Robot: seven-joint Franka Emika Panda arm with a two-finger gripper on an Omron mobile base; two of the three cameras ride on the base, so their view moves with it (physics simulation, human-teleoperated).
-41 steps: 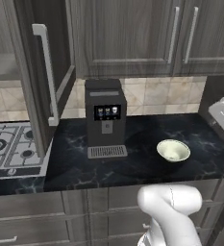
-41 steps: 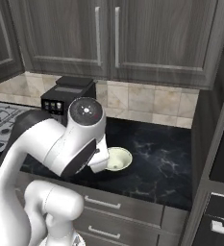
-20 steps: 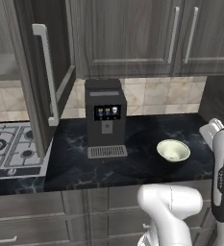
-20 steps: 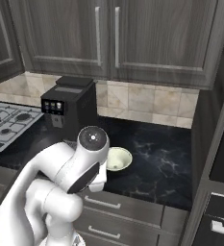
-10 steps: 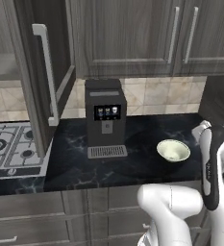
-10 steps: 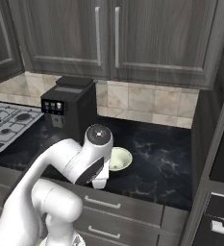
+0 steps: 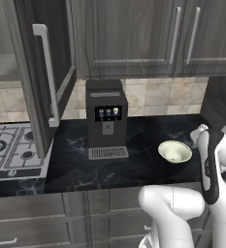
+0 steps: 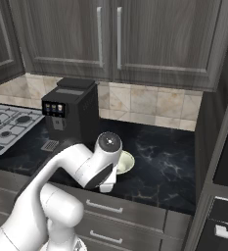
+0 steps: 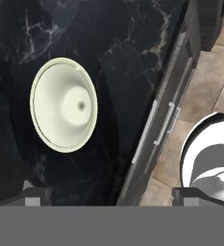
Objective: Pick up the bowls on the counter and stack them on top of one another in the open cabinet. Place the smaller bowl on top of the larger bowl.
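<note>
A: Hovering over the front edge of the counter with the gripper spread wide and holding nothing. Confirm target position.

B: Located: the smaller bowl, upright on the counter near its front edge, toward the right end. Well apart from the coffee machine on the left. Nothing touching the smaller bowl.

A: Check alignment before descent.

B: Judged off-centre. Seen from the hand, lies to one side of the line between the fingertips, with the counter's front edge and the drawer fronts running under the middle.

A: List likely faults.

B: First, closing on air if lowered without shifting over the rim. Second, striking the rim with one fingertip and sliding the bowl along the smooth worktop, possibly toward the front edge. Third, pinching only the thin lip at an angle, then slipping or tipping during the lift. Fourth, on the long carry to the open cabinet at the far left, clipping the coffee machine or the open door.

A: Describe target appearance.

B: Round, shallow, plain pale cream with a faint greenish tint; thin even rim, small flat centre with a dark dot, glossy-looking. Appears empty. Probably light and slippery; recommend gripping across one wall.
</note>
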